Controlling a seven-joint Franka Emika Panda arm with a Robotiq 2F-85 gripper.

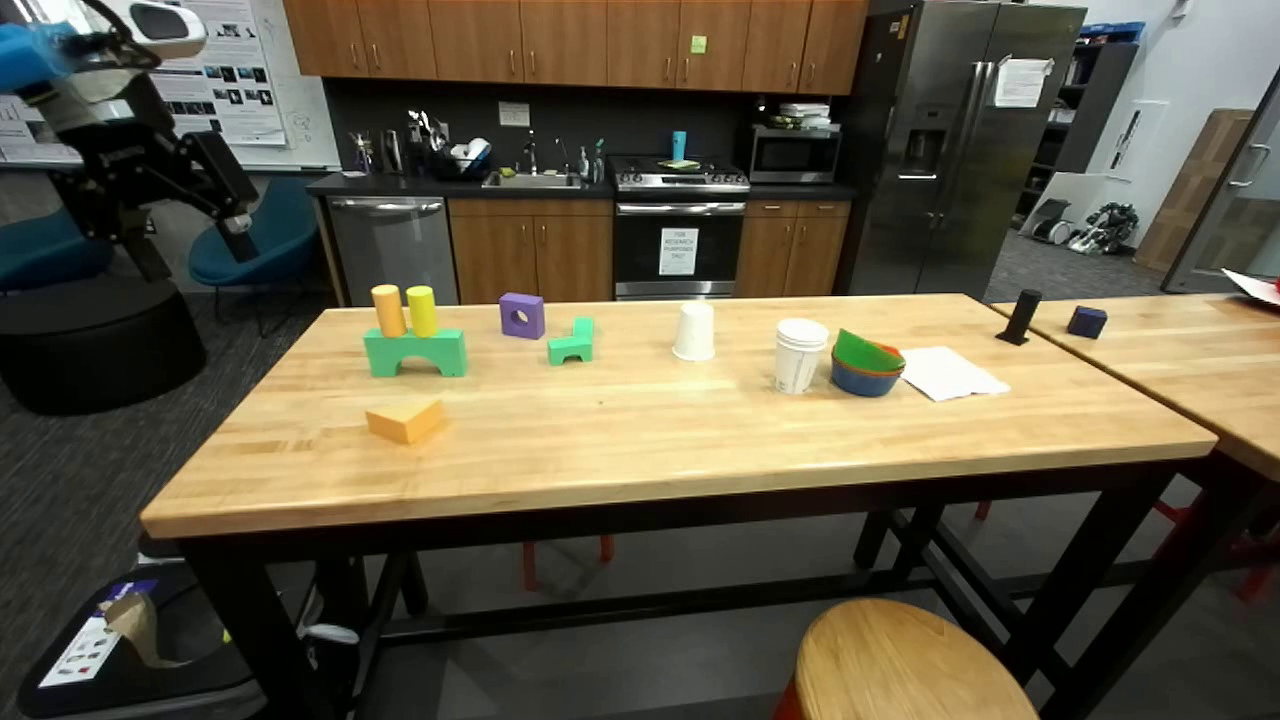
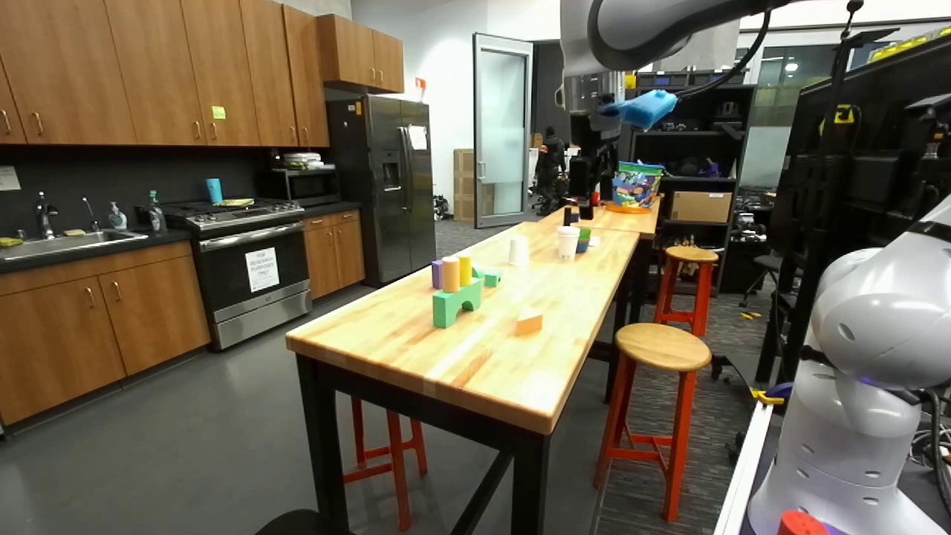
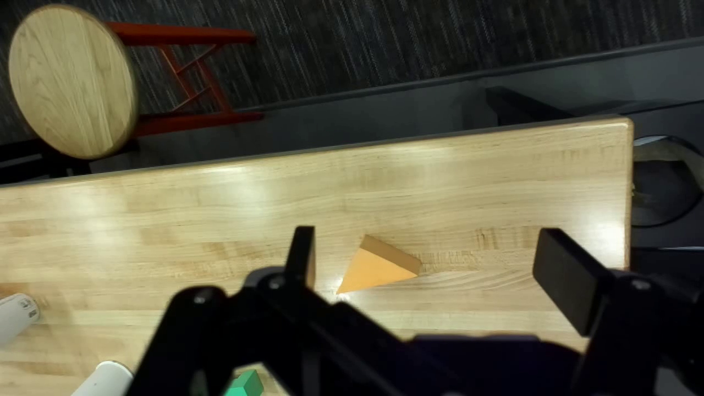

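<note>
While jaws gape, orange wedge [image 3: 379,268], seemingly below

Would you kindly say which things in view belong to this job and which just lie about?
Probably involved:
open black gripper
orange triangular block, framed by it in the wrist view
green arch block with orange cylinder and yellow cylinder atop

Apparently lying about:
inverted white cup
round blue bowl
white paper sheet

The Panda arm [image 2: 869,327] gleams at me, white and smoothly rounded, with darker grey trim [image 2: 635,65], a curving black cable [image 2: 750,59] and a bright blue wrapping [image 2: 648,109]; its Robotiq gripper [image 3: 436,268] is black and angular, small round screw heads [image 3: 276,282] set near the blocky fingers [image 3: 572,286].
</note>
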